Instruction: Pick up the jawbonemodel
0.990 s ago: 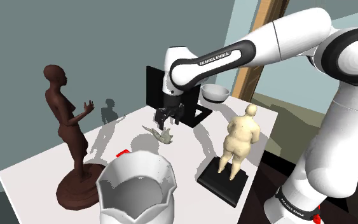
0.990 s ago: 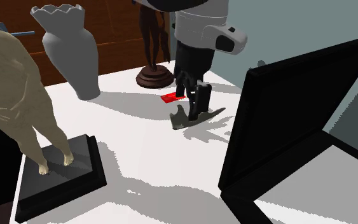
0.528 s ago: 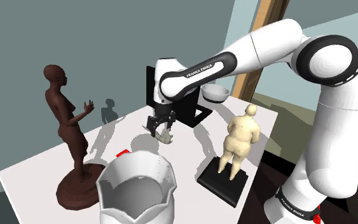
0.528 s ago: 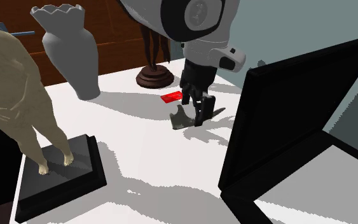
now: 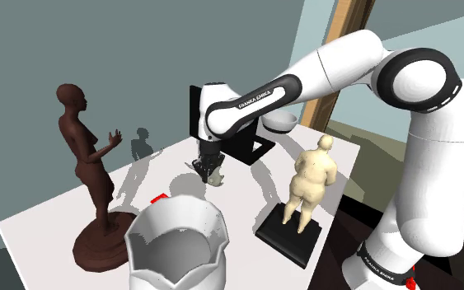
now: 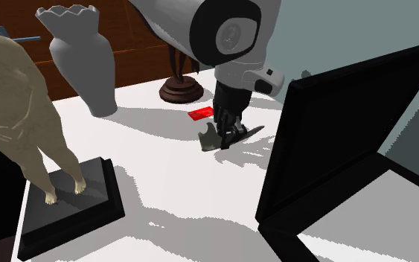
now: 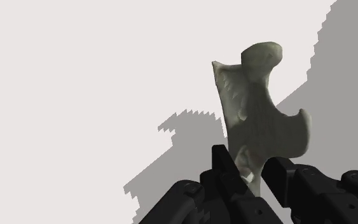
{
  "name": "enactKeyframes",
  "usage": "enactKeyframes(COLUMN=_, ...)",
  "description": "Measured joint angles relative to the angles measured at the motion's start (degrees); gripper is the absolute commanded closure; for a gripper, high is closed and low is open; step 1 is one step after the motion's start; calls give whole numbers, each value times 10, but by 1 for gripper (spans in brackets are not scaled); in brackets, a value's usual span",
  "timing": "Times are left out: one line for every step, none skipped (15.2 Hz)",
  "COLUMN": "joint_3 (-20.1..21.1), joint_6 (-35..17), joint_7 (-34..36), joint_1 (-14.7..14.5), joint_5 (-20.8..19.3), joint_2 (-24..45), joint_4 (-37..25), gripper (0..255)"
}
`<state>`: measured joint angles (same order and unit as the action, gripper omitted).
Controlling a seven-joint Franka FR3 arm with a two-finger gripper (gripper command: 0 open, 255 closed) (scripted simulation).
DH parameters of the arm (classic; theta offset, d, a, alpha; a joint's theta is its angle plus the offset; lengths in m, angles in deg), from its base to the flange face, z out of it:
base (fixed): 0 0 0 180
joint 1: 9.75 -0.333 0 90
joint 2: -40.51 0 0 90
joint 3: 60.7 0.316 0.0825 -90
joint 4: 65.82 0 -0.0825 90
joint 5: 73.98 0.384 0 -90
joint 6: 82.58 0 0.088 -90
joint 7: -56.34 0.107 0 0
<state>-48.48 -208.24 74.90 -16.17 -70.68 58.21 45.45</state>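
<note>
Since the jaws look clamped on one narrow end of the jawbone model (image 7: 257, 118) — lying on the white bench (image 6: 178, 186) near a flat red item (image 6: 202, 114) — I judge it light, stiff and likely to pivot unless gripped nearer its middle

You're looking at two statues, brown statue (image 5: 86, 165) and beige statue (image 5: 311, 183), plus one each: white vase (image 5: 177, 247), jawbone model (image 7: 257, 121), bowl (image 5: 279, 121), red card (image 6: 202, 114), black box (image 6: 349, 126).

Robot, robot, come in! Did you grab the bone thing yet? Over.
Black gripper shut on pale greenish jawbone model. Model down at white table, not yet lifted. Flat red card beside it, clear of gripper.
</note>
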Motion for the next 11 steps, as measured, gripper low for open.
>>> enactKeyframes(joint_3=0, joint_6=0, joint_7=0, joint_1=0, joint_5=0, joint_2=0, joint_4=0, gripper=255)
enactKeyframes(joint_3=0, joint_6=0, joint_7=0, joint_1=0, joint_5=0, joint_2=0, joint_4=0, gripper=255)
enactKeyframes(joint_3=0, joint_6=0, joint_7=0, joint_1=0, joint_5=0, joint_2=0, joint_4=0, gripper=255)
enactKeyframes(joint_3=0, joint_6=0, joint_7=0, joint_1=0, joint_5=0, joint_2=0, joint_4=0, gripper=255)
enactKeyframes(joint_3=0, joint_6=0, joint_7=0, joint_1=0, joint_5=0, joint_2=0, joint_4=0, gripper=255)
enactKeyframes(joint_3=0, joint_6=0, joint_7=0, joint_1=0, joint_5=0, joint_2=0, joint_4=0, gripper=255)
enactKeyframes(joint_3=0, joint_6=0, joint_7=0, joint_1=0, joint_5=0, joint_2=0, joint_4=0, gripper=255)
enactKeyframes(joint_3=0, joint_6=3, joint_7=-1, joint_1=1, joint_5=1, joint_2=-3, joint_4=0, gripper=255)
enactKeyframes(joint_3=0, joint_6=7, joint_7=-1, joint_1=1, joint_5=1, joint_2=-5, joint_4=-2, gripper=255)
enactKeyframes(joint_3=1, joint_6=13, joint_7=0, joint_1=1, joint_5=2, joint_2=-10, joint_4=-4, gripper=255)
enactKeyframes(joint_3=1, joint_6=19, joint_7=1, joint_1=1, joint_5=2, joint_2=-13, joint_4=-7, gripper=255)
